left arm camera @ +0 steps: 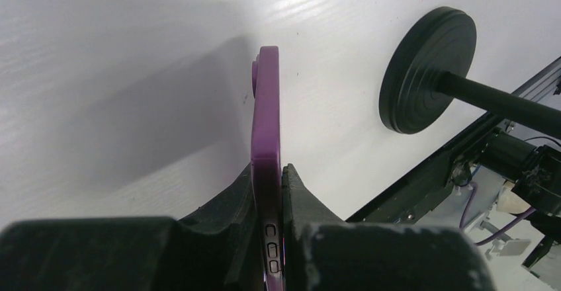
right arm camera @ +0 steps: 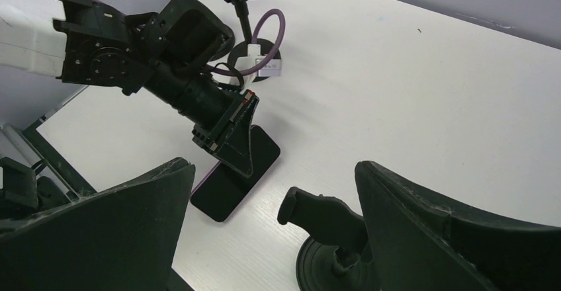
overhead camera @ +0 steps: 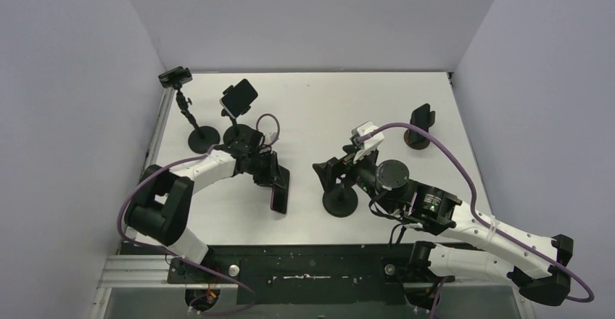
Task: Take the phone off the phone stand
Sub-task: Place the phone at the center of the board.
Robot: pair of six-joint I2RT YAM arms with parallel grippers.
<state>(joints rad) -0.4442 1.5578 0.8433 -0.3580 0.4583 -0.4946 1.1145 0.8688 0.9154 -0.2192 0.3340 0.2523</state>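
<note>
1. The phone (left arm camera: 266,106), in a purple case, is off the phone stand (overhead camera: 339,201) and sits left of it. The left gripper (left arm camera: 268,180) has its jaws closed tight on one end of it. The free end slopes toward the table (overhead camera: 348,101); I cannot tell whether it touches.
2. Only one end is pinched, so a quick swing could make the phone pivot or slide out between the pads.
3. Letting go at this tilt would probably slap it flat onto the table.
4. The right gripper (right arm camera: 274,172) hangs just above the phone stand, jaws spread wide and holding nothing. Coming down, it could knock the stand over.
5. Behind and left of the phone stand, the left arm's own cable loops up from its wrist.
6. Counts:
   - Three phones: the held one, a second phone (overhead camera: 238,98) behind-left, and a third phone (overhead camera: 420,118) behind-right.
   - Four stands: the bare one, one under each rear phone, and a far-left stand (overhead camera: 190,112) carrying a small black item I cannot identify.
   - Two grippers.
</note>
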